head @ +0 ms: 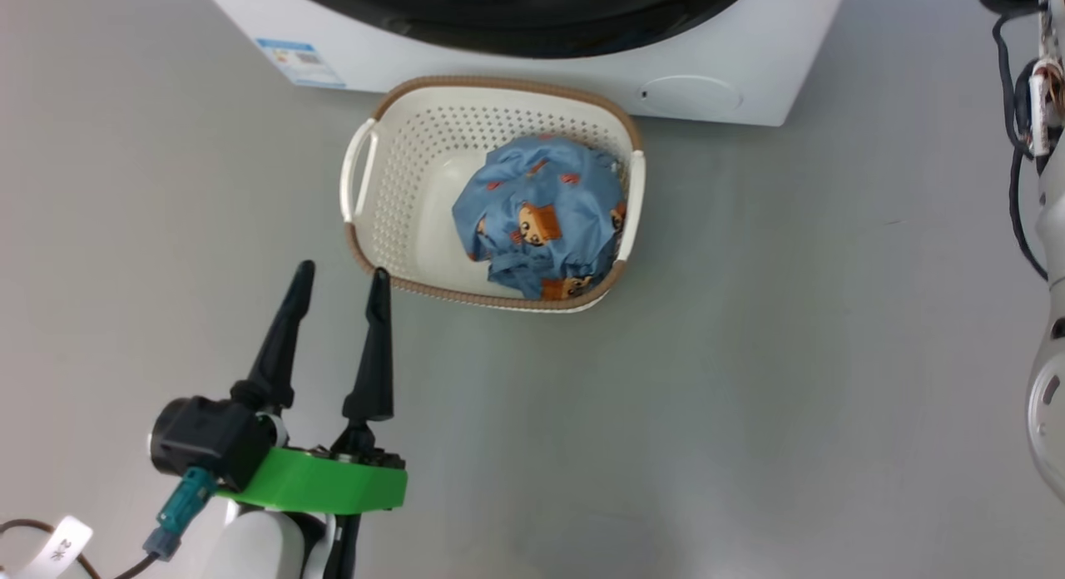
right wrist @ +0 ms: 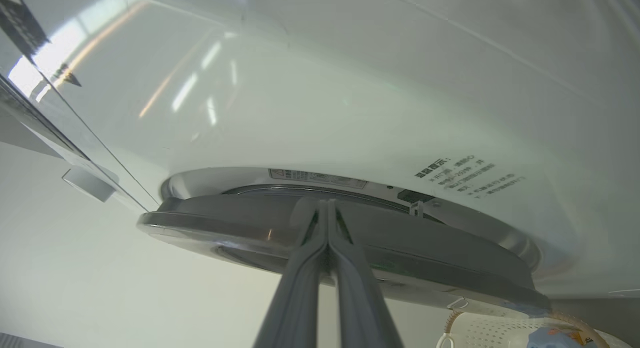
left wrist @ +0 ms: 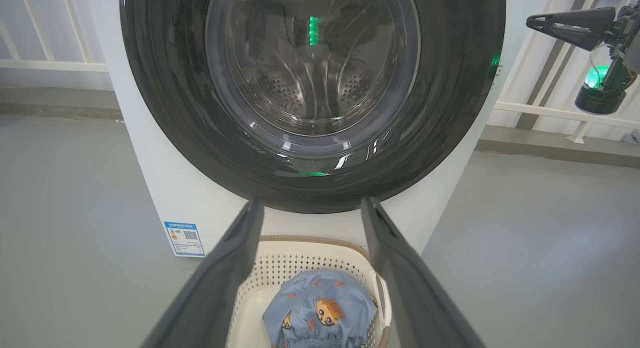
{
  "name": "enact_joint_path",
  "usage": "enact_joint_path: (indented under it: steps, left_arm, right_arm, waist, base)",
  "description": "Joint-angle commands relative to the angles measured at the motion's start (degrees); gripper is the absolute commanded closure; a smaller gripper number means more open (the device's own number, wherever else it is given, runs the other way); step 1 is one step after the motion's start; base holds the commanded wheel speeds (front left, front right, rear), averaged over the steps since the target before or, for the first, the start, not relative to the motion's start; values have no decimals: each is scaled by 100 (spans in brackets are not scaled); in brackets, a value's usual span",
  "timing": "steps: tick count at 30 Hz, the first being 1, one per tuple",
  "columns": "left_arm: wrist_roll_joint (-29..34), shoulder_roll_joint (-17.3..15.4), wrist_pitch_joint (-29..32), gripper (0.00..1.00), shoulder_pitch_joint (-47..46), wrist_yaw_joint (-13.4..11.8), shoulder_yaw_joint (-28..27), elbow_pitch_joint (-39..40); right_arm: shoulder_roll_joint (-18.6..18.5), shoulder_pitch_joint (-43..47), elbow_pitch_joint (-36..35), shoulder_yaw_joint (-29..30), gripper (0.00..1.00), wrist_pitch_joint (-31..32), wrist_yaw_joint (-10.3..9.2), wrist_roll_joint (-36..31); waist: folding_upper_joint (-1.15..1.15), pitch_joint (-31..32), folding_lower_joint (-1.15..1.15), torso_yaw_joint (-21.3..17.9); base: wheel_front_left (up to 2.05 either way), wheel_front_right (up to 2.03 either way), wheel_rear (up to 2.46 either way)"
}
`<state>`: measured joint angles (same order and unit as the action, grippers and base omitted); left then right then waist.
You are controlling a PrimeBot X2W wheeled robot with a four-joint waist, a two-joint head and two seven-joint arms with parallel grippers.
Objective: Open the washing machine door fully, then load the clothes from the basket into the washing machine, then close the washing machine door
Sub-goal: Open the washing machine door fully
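The washing machine (left wrist: 150, 163) stands white and boxy straight ahead. Its round door (left wrist: 165, 113), black-rimmed with a glass bowl, stands slightly ajar from the front. On the floor before it sits the cream basket (head: 499, 84), holding the blue bear-print clothes (head: 541, 213) bunched toward its right side. My left gripper (head: 343, 271) is open and empty, its tips just short of the basket's near left corner. My right gripper (right wrist: 327, 203) is shut with nothing between its fingers. Its tips are at the door's edge (right wrist: 425, 248); whether they touch it I cannot tell. The left wrist view has this right gripper (left wrist: 531, 20) to the right of the machine.
A blue energy sticker (head: 301, 61) and a round cap (head: 691, 92) sit low on the machine's front. My pale right forearm (head: 1048, 379) with cables runs along the right edge. A white railing (left wrist: 50, 63) lines the wall behind. Grey floor surrounds the basket.
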<state>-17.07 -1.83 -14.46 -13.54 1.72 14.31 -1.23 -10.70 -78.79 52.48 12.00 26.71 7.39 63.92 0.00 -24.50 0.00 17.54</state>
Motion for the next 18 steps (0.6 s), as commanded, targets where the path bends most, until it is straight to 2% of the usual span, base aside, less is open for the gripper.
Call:
enact_joint_path:
  steps: [1, 10, 18]
  left_arm:
    - [-72, -105, -54, 0, -107, -50, -123, 175]
    - [-315, -105, -54, 0, -189, -106, 89, 257]
    - [-440, -105, -54, 0, -312, -148, 238, 328]
  right_arm:
    - [205, -310, -72, -20, 100, -1, 10, -95]
    - [261, -847, 368, 48, 100, -154, 10, -506]
    - [141, -1190, 741, 249, 100, -358, 10, -735]
  waist:
    - [0, -162, 0, 169]
    - [0, -433, 0, 433]
    - [0, -609, 0, 586]
  base:
    - [0, 0, 0]
    - [0, 0, 0]
    - [0, 0, 0]
